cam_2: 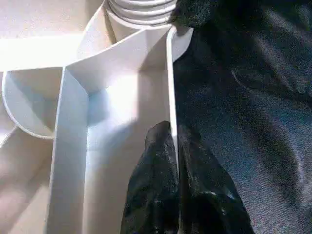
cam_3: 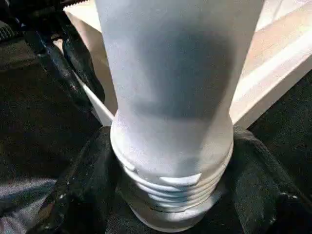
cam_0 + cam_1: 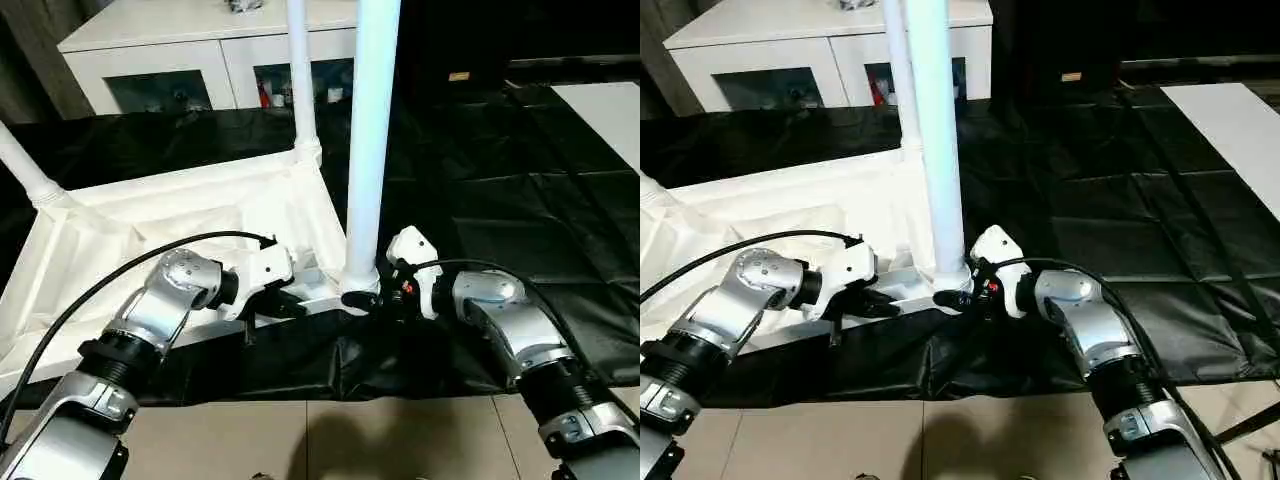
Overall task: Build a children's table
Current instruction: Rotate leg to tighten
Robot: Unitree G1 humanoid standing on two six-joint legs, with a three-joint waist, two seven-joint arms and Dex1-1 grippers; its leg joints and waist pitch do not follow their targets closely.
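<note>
The white tabletop (image 3: 150, 215) lies upside down on a black cloth, ribbed side up. My left gripper (image 3: 290, 303) is shut on the tabletop's thin near rim wall (image 1: 170, 87), one finger (image 1: 156, 161) on each side of it. A tall white leg (image 3: 372, 130) stands upright in the near right corner socket, its threaded end (image 2: 170, 190) showing just above the socket. My right gripper (image 3: 362, 298) is closed around the base of this leg, with a finger (image 2: 83, 185) pressed against either side. Two more legs stand in sockets, one at the far corner (image 3: 300, 80) and one at the left (image 3: 25, 165).
The black cloth (image 3: 520, 200) covers the floor around the tabletop and ends at beige tiles (image 3: 300, 440) near me. A white cabinet (image 3: 160, 50) with dark glass doors stands behind. A white panel (image 3: 605, 110) lies at the far right.
</note>
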